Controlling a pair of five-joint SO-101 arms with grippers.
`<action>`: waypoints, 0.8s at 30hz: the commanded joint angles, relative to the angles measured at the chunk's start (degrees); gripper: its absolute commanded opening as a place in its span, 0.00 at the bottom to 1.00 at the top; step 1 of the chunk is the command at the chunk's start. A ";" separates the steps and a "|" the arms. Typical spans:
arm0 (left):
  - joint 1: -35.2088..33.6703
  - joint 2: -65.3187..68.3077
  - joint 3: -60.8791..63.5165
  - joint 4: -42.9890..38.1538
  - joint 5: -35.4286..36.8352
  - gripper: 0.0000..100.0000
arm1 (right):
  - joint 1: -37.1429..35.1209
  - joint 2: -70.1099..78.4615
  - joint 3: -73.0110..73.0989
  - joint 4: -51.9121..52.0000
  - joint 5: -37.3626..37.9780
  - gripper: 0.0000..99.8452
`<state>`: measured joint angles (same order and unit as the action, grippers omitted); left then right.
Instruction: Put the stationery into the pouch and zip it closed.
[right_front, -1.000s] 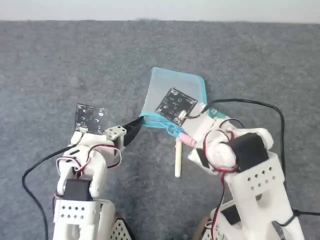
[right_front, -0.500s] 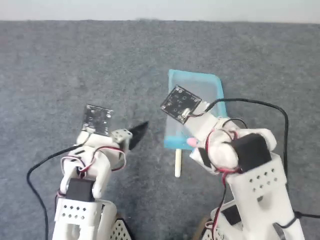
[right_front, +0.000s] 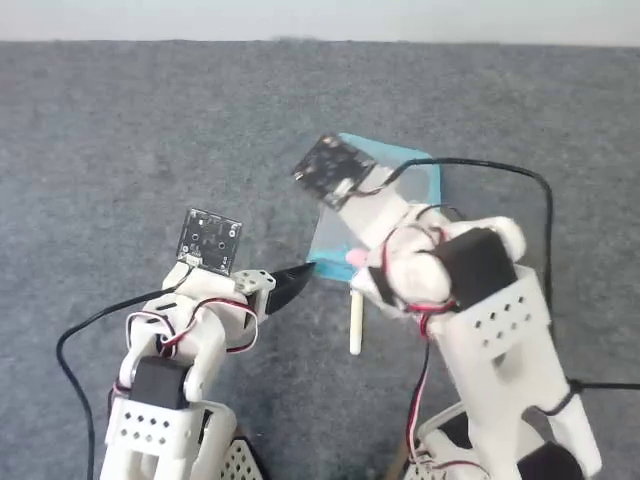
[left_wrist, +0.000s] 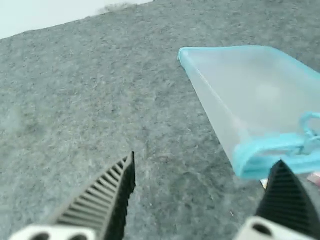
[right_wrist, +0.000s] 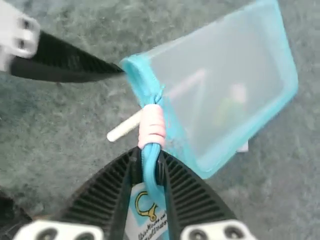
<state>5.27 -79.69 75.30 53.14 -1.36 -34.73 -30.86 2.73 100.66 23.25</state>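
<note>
A translucent light-blue pouch (right_front: 332, 240) is held up mid-table over grey felt. My right gripper (right_wrist: 146, 152) is shut on the pouch's blue zipper pull with its pink bead (right_wrist: 151, 125), at the pouch's near end. Through the pouch wall (right_wrist: 220, 95) I see pink and green items inside. A white pen (right_front: 355, 322) lies on the felt by the zipper end, partly under the pouch (left_wrist: 250, 100). My left gripper (left_wrist: 205, 170) is open, one black finger (right_wrist: 65, 62) tipped right at the pouch's near corner. In the high view the left gripper (right_front: 290, 285) sits just left of that corner.
Grey felt covers the table, with open room to the left and far side of the pouch. A black cable (right_front: 500, 170) loops from the right arm over the pouch's right side. A pale wall (right_front: 320, 18) edges the far side.
The left gripper stayed open near the pouch corner and shifted only a little. The right arm swung left with the zipper pull, turning the pouch.
</note>
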 joint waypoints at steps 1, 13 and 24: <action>-0.53 -0.70 -1.63 -2.64 -0.35 0.39 | -3.30 -0.40 -4.84 2.51 -1.93 0.01; -5.19 -0.26 0.92 -8.09 -1.05 0.39 | -3.91 -0.40 -6.15 2.51 -2.02 0.01; -5.89 -0.18 2.24 -8.88 -2.29 0.39 | -8.92 -0.48 -9.85 2.59 -2.20 0.01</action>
<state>-0.70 -79.69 78.02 45.93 -3.03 -42.37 -30.86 -3.87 100.66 21.67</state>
